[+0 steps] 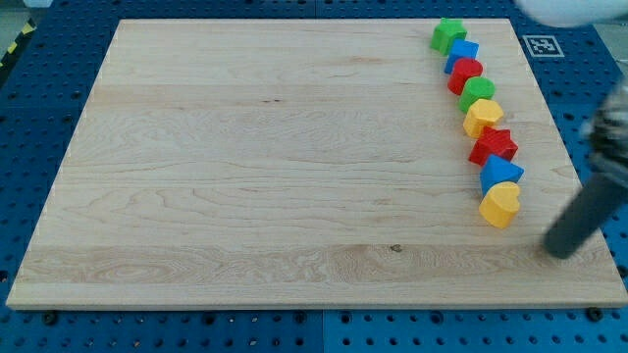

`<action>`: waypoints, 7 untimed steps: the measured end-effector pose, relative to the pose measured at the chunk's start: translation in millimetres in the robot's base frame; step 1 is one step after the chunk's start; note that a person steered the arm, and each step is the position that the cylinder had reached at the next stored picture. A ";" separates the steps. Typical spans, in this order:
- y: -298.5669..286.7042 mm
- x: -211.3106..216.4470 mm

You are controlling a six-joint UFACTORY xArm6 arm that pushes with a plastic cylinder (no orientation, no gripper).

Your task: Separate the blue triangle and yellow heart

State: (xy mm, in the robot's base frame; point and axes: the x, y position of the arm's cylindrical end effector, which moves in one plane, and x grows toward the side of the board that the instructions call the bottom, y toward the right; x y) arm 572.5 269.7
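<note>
The blue triangle lies near the view's right edge of the wooden board, touching the yellow heart just below it. They end a slanted chain of blocks. My tip rests on the board to the lower right of the yellow heart, a short gap away, touching no block. The rod rises blurred toward the view's right edge.
Above the blue triangle the chain continues upward: a red star, a yellow block, a green block, a red block, a blue block and a green star. A marker tag sits off the board's top right corner.
</note>
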 end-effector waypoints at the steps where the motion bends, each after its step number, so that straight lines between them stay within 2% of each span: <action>1: 20.0 -28.7; 2: 4.1 -58.5; 3: -1.3 -62.5; 6: -117.2 -71.7; 7: -129.0 -82.1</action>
State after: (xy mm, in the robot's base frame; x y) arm 490.5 140.7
